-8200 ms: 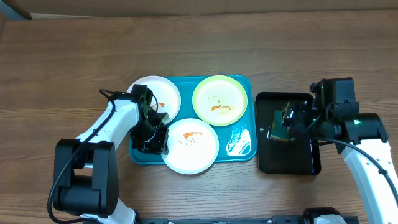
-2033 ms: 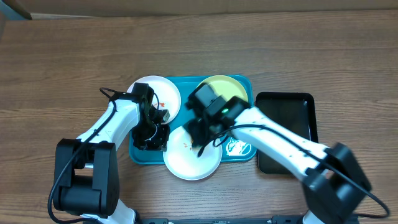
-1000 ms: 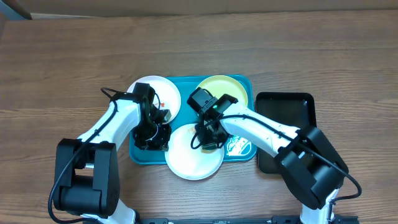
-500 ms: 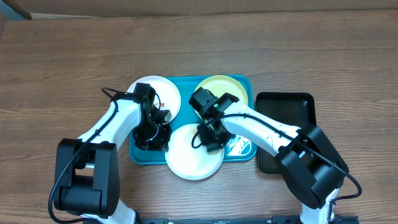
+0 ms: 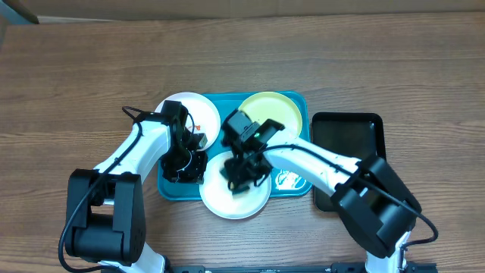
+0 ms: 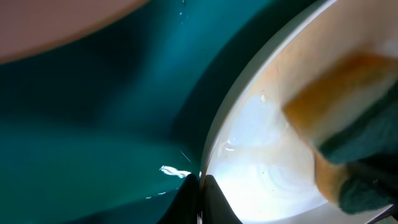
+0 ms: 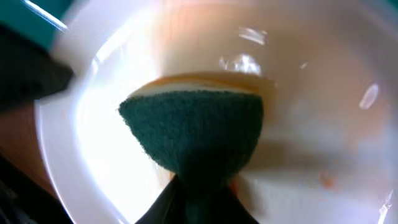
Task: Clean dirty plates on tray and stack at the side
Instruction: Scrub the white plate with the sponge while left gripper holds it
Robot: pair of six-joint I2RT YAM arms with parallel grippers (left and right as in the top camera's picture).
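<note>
**Right gripper [image 5: 242,173] presses green-and-yellow sponge [image 7: 193,134] onto front white round plate [image 5: 227,203]**

Its jaws are clenched on the sponge, which rests against the plate's wet face. Left gripper [image 5: 186,168] is pinched shut on the same plate's left rim. This plate overhangs the near rim of the large turquoise plastic tray [image 5: 297,188]. A red-smeared white plate [image 5: 186,110] and a pale yellow-green plate [image 5: 279,114] lie behind it. A black rectangular tray [image 5: 348,152] sits rightward on the wooden counter [image 5: 76,76].
</note>
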